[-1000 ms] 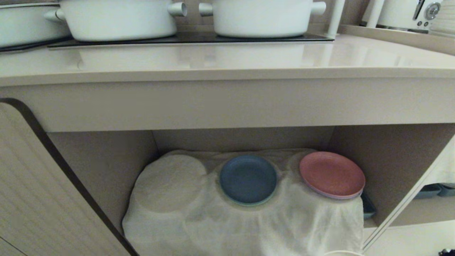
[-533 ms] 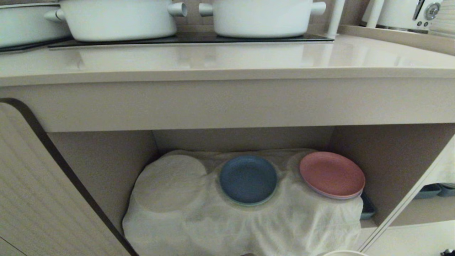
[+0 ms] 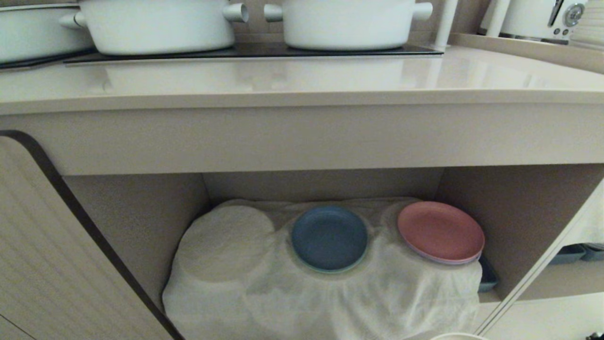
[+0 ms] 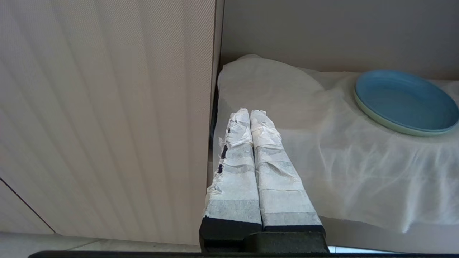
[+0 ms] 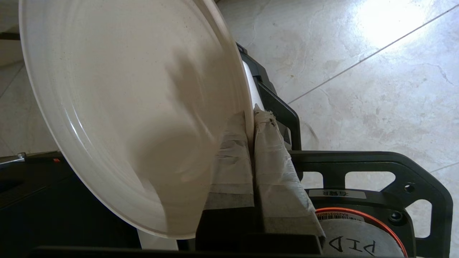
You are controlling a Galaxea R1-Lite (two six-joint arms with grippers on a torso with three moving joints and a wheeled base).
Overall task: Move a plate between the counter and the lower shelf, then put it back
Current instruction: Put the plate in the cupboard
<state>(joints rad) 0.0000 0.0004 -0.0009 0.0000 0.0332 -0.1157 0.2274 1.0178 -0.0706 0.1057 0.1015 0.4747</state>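
Left gripper (image 4: pixel 251 113): jaws pressed together, empty, idle at the lower shelf (image 3: pixel 264 293) edge. Right gripper (image 5: pixel 251 118): jaws clamped on the plate (image 5: pixel 118 107) rim, plate tilted above the floor (only a sliver shows, head view bottom right). Head view unchanged over the last second, so transfer to the table (image 3: pixel 302 85) is judged pending.

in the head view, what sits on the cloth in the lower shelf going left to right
round cloth-covered bump → blue plate → pink plate, all on the white cloth of the lower shelf
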